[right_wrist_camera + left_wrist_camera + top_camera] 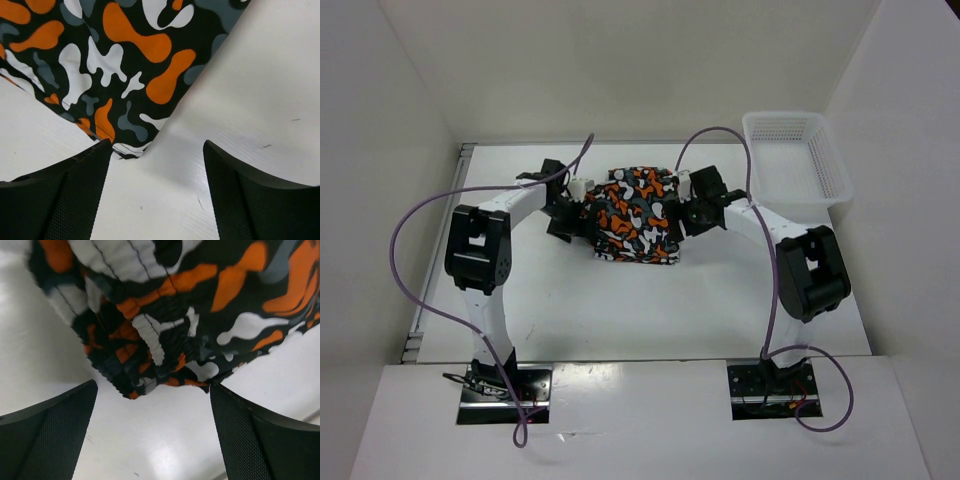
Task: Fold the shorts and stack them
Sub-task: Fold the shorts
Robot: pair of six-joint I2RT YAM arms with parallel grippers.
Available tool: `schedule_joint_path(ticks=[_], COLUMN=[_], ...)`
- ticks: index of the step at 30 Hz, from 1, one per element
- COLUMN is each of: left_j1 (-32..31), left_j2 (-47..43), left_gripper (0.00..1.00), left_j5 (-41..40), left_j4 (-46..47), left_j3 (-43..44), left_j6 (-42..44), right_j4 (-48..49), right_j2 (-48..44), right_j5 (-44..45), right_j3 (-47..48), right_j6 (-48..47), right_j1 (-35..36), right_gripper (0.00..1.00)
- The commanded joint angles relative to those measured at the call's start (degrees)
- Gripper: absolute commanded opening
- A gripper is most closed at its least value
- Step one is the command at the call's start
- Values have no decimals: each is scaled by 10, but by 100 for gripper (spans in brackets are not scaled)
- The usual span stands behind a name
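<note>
The shorts [635, 215], with orange, white, black and grey blotches, lie folded into a compact rectangle in the middle of the white table. My left gripper [568, 212] is at their left edge, open and empty; the left wrist view shows the bunched elastic waistband [150, 340] just beyond my fingertips [50, 435]. My right gripper [692, 208] is at their right edge, open and empty; the right wrist view shows a flat hem corner [131, 145] between and just ahead of my fingertips [65, 195].
A white plastic mesh basket [792, 160] stands at the back right of the table. White walls enclose the table on the left, back and right. Purple cables loop from both arms.
</note>
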Motion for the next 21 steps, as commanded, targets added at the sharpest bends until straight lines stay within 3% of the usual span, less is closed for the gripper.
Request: schedule_joint_path(ticks=[1,2,6,7,11,13,14,15,19,21], left_j1=[-3,-3,-8,-8,-8,-8,-8,-8,-8,4], left_j2=[-4,-4,6,6,-16,-23,-31,-32,-63,-85], left_gripper=[100,100,78,60,23,25,31,62,84,88], left_j5=[13,4,-20,-27,-25,-5,2,10,54,77], left_j4=[38,46,35,35,22,15,8,8,-17,-17], left_j3=[-1,-1,-19,-24,-52,-59,-59,-59,-29,-14], left_j6=[4,4,4,4,4,4,4,4,4,4], right_j4=[26,27,41,41,53,59,65,70,70,70], right_j2=[15,15,28,33,38,38,52,61,136,183], right_j5=[27,36,82,93,104,104,104,104,55,39], right_j3=[-12,-19,-25,-25,-11,22,38,77,187,239], right_j6=[29,29,34,34,41,46,46,53,77,82], right_j1=[14,20,28,28,28,28,28,28,-20,-33], right_gripper=[78,77,74,74,72,72,72,72,72,72])
